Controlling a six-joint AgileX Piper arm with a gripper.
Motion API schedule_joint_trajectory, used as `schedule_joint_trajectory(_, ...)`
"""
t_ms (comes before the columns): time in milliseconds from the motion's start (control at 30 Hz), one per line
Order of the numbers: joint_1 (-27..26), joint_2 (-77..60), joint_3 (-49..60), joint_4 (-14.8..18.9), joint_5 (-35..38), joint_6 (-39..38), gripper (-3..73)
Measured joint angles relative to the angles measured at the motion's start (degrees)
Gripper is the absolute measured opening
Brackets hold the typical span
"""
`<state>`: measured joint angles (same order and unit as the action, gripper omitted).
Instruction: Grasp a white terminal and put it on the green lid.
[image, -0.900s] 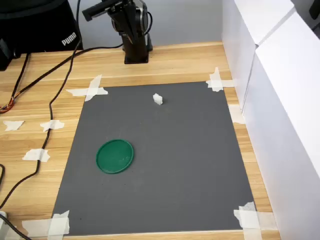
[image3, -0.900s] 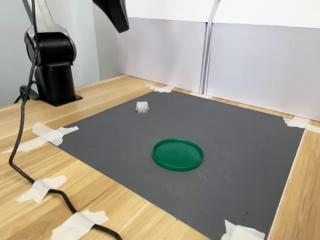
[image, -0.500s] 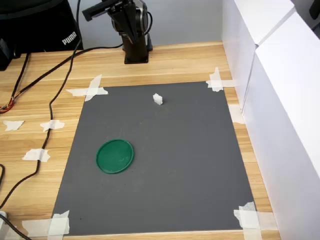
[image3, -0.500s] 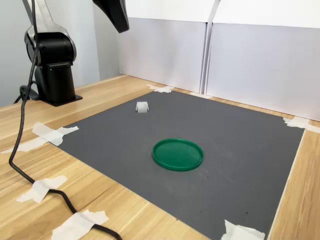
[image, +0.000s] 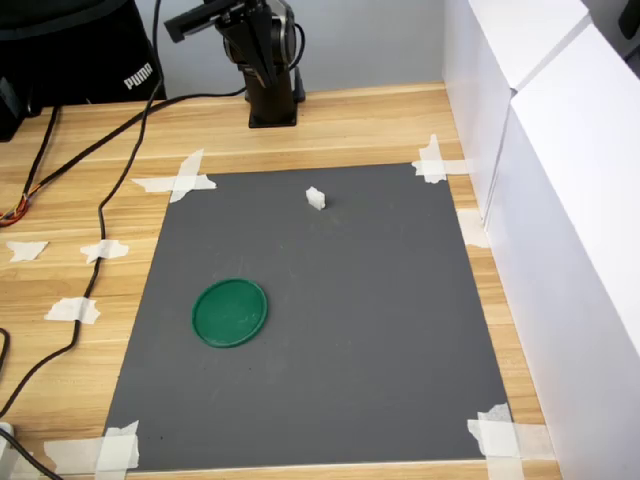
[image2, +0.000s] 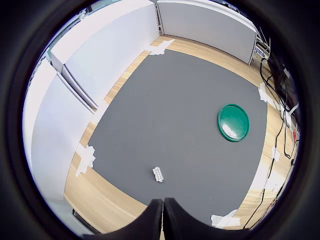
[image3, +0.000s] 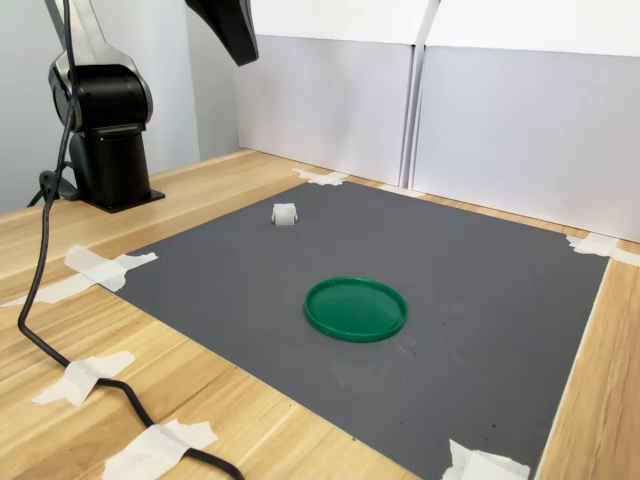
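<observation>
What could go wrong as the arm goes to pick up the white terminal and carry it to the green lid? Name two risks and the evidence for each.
1. The white terminal is tiny and lies loose on the grey mat; the gripper, high above with its fingers close together, may nudge it aside instead of gripping it.
2. The green lid lies well apart from the terminal and has only a low rim, so a dropped terminal may bounce or roll off.

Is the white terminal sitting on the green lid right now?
No, in the first exterior view the white terminal lies on the gray mat, well apart from the green lid.
</observation>
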<state>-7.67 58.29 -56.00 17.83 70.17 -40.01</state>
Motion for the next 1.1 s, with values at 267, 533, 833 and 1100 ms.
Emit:
schedule_joint_trajectory(267,0.0,0.0,0.0,0.0,-0.06,0.0,-1.6)
schedule_joint_trajectory(533,0.0,0.0,0.0,0.0,-0.06,0.0,-1.6)
schedule_joint_trajectory(833,0.0,0.0,0.0,1.34,-0.65,0.0,-1.6)
schedule_joint_trajectory(1100,0.0,0.05,0.0,1.45,-1.88,-0.88,-1.6)
